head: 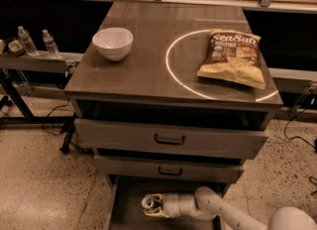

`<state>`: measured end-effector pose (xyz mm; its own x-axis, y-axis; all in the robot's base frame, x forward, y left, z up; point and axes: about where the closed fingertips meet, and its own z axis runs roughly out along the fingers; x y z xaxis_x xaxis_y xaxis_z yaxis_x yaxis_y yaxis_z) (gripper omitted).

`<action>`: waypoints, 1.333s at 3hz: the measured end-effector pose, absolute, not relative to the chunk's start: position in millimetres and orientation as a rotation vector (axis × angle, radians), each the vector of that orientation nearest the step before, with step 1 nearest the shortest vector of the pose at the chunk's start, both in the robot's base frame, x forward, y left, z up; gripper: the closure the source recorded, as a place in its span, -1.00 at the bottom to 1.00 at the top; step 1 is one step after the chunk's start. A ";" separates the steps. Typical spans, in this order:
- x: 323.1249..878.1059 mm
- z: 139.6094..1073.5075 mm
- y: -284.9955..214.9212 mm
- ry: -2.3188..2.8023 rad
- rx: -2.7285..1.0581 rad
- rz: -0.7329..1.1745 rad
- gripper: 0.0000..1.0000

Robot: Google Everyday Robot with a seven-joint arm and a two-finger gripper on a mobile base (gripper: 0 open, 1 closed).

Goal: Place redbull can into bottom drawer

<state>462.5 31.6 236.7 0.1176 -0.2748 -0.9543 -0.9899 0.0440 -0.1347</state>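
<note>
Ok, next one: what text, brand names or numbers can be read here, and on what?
"Sea Salt": large print on the chip bag.
Smaller print on that bag: too blurred to read.
The redbull can, held by the hand over the open bottom drawer: only its top shows, no readable text.
Labels on the water bottles at far left: too small to read.

"Sea Salt" on chip bag [231,58]

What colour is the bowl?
White bowl, camera view. The gripper holds the redbull can over the bottom drawer.
</note>
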 end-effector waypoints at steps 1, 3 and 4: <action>463.3 209.0 39.0 1.339 -1.404 0.960 1.00; 455.5 174.7 52.9 1.360 -1.395 1.045 0.19; 451.7 169.6 55.3 1.365 -1.393 1.051 -0.28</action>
